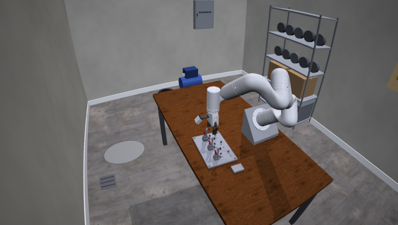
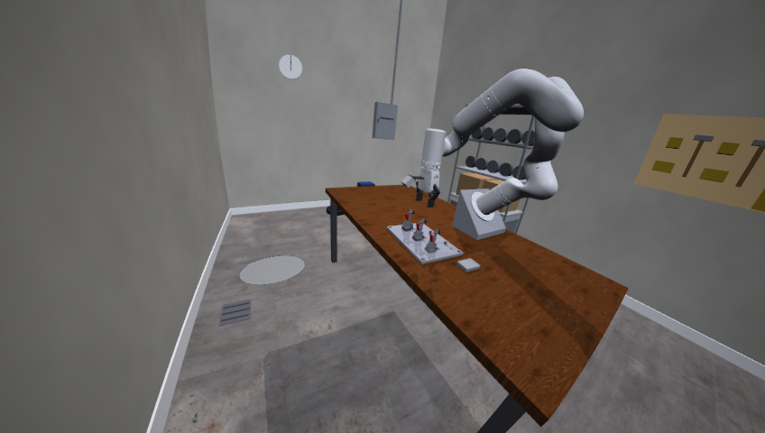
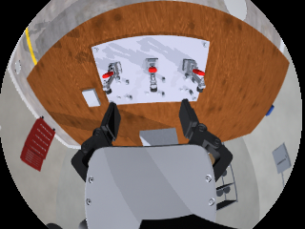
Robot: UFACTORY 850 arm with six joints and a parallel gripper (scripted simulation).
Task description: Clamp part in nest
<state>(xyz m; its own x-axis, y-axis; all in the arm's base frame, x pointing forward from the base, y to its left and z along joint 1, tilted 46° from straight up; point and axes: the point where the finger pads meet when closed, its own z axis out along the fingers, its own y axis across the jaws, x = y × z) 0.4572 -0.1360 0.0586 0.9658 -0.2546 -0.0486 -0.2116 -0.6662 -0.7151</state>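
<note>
The grey fixture plate (image 1: 205, 158) (image 2: 429, 258) (image 3: 136, 48) lies on the wooden table (image 1: 251, 195) and carries three nests in a row, each with a red-handled clamp. These are the far clamp (image 1: 205, 135) (image 2: 408, 219), the middle clamp (image 1: 210, 144) (image 2: 419, 230) (image 3: 152, 71) and the near clamp (image 1: 216, 154) (image 2: 430, 241). The flat grey part (image 1: 237, 168) (image 2: 467, 263) (image 3: 91, 97) lies on the table beside the plate's near end. My gripper (image 1: 210, 131) (image 2: 425, 197) (image 3: 149, 108) is wide open and empty. It hangs high above the middle of the plate's pedestal-side edge, apart from the clamps.
The arm's grey base pedestal (image 1: 258, 131) (image 2: 477, 216) stands on the table to the right of the plate. A metal shelf rack (image 1: 298, 55) stands behind it against the wall. A blue machine (image 1: 190, 76) sits on the floor beyond the table's far end.
</note>
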